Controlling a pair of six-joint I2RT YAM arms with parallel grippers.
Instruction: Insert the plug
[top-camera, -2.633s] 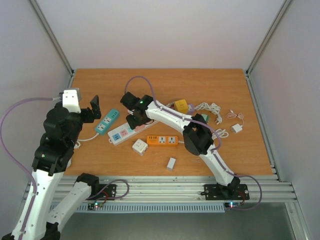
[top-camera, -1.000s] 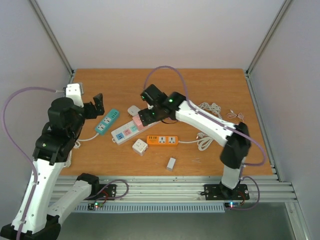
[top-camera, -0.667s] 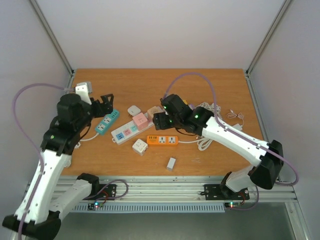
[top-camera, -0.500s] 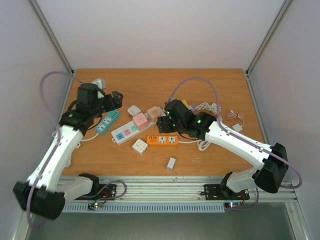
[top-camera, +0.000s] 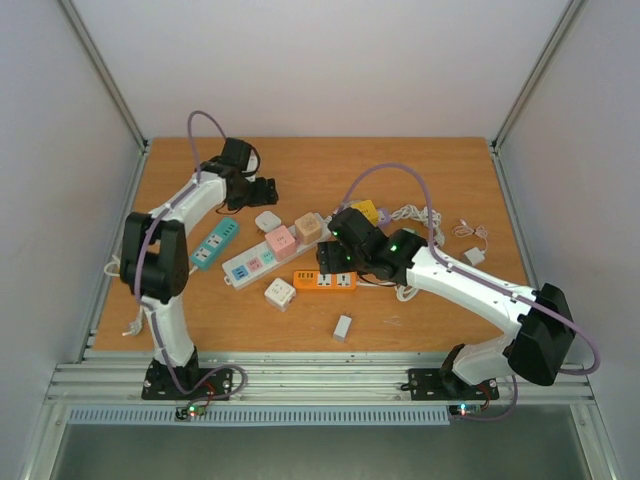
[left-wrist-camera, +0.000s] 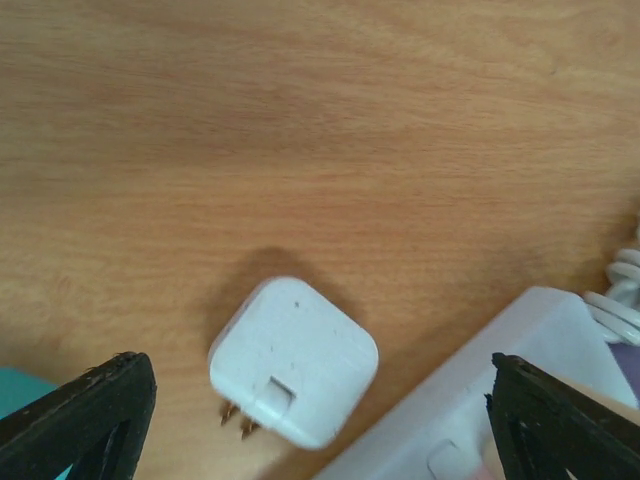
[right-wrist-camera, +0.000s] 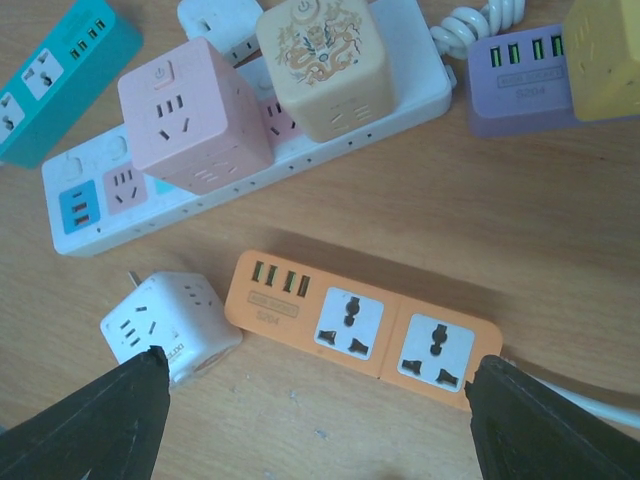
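Note:
The plug (left-wrist-camera: 293, 360) is a small white square block lying on its side on the wood, its two brass prongs pointing down-left. In the top view the plug (top-camera: 266, 220) lies just behind the white power strip (top-camera: 250, 262). My left gripper (left-wrist-camera: 320, 420) hovers over it, open, one finger on each side and touching nothing. My left gripper (top-camera: 262, 193) is reached out to the table's back left. My right gripper (right-wrist-camera: 320, 420) hangs open and empty above the orange power strip (right-wrist-camera: 360, 325). In the top view the right gripper (top-camera: 333, 262) is at mid-table.
A pink cube (right-wrist-camera: 190, 115) and a beige cube (right-wrist-camera: 325, 65) sit plugged into the white strip. Around it lie a teal strip (top-camera: 215, 243), a white socket cube (top-camera: 279, 293), a small white adapter (top-camera: 343, 327), a purple strip (right-wrist-camera: 520, 90), a yellow cube (top-camera: 363, 211) and coiled white cables (top-camera: 420, 215).
My left arm has swung to the right and down, over the white plug. My right arm has drawn back from the white strip to over the orange strip.

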